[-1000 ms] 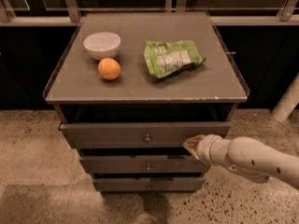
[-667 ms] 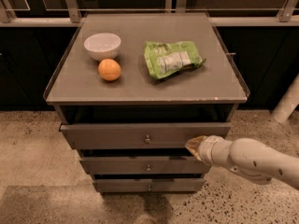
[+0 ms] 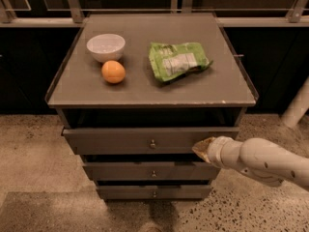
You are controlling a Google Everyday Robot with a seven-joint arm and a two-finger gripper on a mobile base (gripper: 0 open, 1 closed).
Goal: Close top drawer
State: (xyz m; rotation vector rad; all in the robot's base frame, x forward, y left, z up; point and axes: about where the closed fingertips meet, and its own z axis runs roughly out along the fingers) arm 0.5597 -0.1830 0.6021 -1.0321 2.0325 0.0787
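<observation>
The top drawer is a wide grey drawer with a small round knob at its centre. It stands pulled out a little from the cabinet, with a dark gap above its front. My gripper comes in from the lower right on a white arm. Its tip lies against the right part of the top drawer's front, right of the knob. Two narrower grey drawer fronts sit below it.
On the cabinet top lie a white bowl, an orange and a green bag. A railing and dark panels run behind. Speckled floor surrounds the cabinet. A white post stands at the right.
The gripper stays against the drawer front at much the same spot. The drawer has not visibly moved.
</observation>
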